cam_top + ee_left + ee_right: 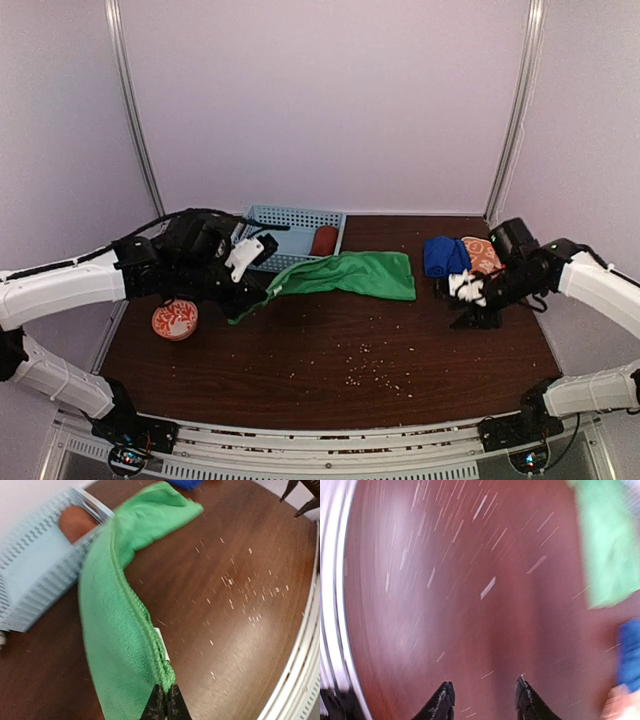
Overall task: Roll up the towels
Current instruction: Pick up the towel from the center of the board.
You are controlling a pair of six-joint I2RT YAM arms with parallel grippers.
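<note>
Green soft fleece towel lies stretched on the dark wooden desk, limp and light, so its stitched hem corner, which the left claw pinches, seems a good hold, while the right claw stands spread and empty.

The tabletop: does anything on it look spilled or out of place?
Yes. Pale specks are scattered over the dark table near the front, like a spill of crumbs or grains. The green towel lies stretched and twisted, not rolled, alongside the blue basket.
</note>
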